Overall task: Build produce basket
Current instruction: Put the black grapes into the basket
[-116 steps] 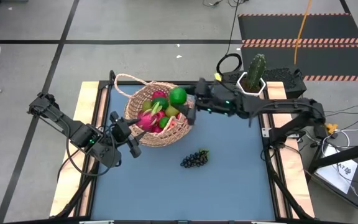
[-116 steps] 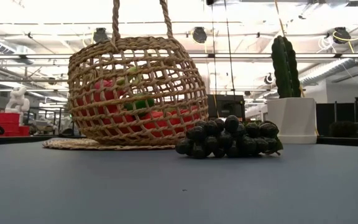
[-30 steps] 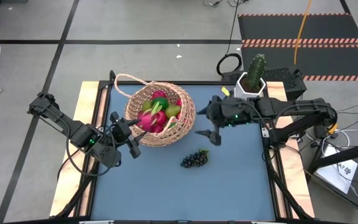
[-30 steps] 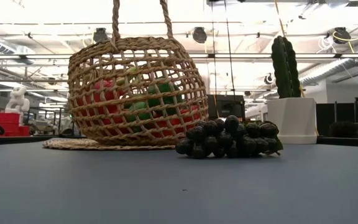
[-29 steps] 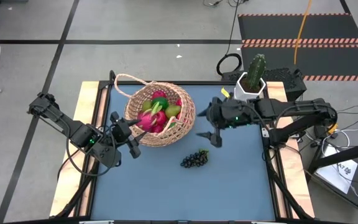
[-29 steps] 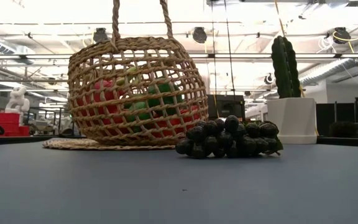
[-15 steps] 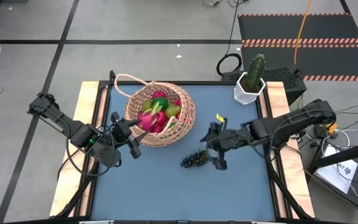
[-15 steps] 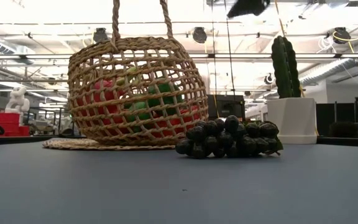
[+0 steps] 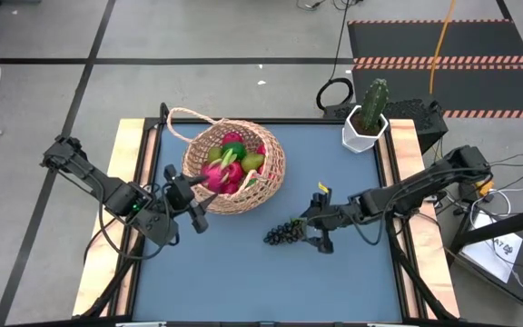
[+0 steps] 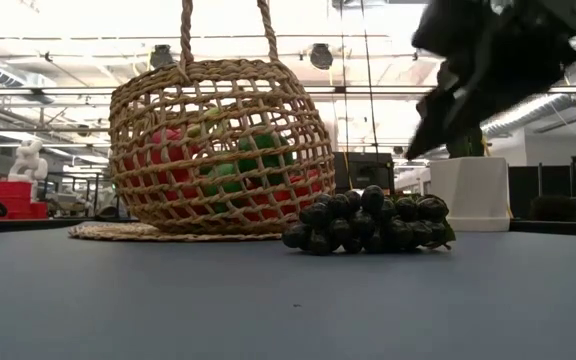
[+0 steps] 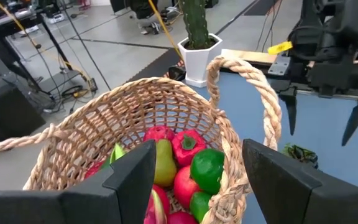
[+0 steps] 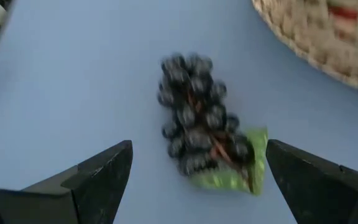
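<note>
The tan wicker basket (image 9: 234, 168) stands on its base left of the table's middle, with its loop handle (image 9: 182, 123) leaning far-left. It holds red, pink, yellow-green and green toy fruits (image 11: 185, 165). The dark grape bunch (image 9: 284, 233) lies on the blue mat, near-right of the basket, with a green leaf (image 12: 232, 174) at one end. My right gripper (image 9: 316, 233) is open just right of the grapes, with the bunch (image 12: 197, 121) ahead of its fingers. In the low view it hangs above and to the right of them (image 10: 433, 125). My left gripper (image 9: 184, 195) is open at the basket's near-left wall (image 11: 229, 199).
A green cactus in a white hexagonal pot (image 9: 367, 116) stands at the far right corner. Wooden rails run along the table's left and right sides (image 9: 130, 173). Bare blue mat (image 9: 243, 282) stretches toward the near edge.
My right gripper has swung from beside the basket's right rim toward the near edge and down. It now sits low beside the grape bunch, still open. A green fruit that was at my right gripper has gone down into the basket. The basket, grapes and left arm have stayed where they were.
</note>
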Controlling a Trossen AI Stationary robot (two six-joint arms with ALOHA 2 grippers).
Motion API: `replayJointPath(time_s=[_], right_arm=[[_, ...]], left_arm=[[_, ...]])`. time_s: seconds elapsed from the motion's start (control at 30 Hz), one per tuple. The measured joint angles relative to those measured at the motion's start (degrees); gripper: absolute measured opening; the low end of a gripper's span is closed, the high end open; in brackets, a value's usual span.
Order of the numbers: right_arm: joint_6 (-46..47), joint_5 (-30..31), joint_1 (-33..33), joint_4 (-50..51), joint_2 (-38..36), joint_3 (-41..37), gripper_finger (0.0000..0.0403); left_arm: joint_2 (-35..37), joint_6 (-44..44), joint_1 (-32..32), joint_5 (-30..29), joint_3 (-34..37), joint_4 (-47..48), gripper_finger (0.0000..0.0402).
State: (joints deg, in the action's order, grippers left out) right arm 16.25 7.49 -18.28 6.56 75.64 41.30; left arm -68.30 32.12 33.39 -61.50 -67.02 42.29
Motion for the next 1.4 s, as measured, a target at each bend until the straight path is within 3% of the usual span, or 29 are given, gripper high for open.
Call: replayJointPath(time_s=[0.4,0.53,0.83,1.4], right_arm=[[-2.31,0.23,0.63,-2.11,0.00,-5.86,0.0340],[-2.61,2.85,1.69,-2.93,0.00,-7.72,0.0324],[-6.43,2.86,2.73,-19.94,0.00,-15.23,0.0314],[-6.69,1.43,2.86,-36.15,2.65,-22.70,0.0313]], left_arm=[[-2.96,-10.72,-1.75,2.70,-0.04,-10.61,0.0239],[-3.74,-12.32,-2.97,3.50,-0.04,-12.34,0.0239],[-4.61,-12.53,-4.98,7.03,-0.02,-12.43,0.0239],[-4.84,-12.55,-5.73,7.70,-0.02,-12.46,0.0239]])
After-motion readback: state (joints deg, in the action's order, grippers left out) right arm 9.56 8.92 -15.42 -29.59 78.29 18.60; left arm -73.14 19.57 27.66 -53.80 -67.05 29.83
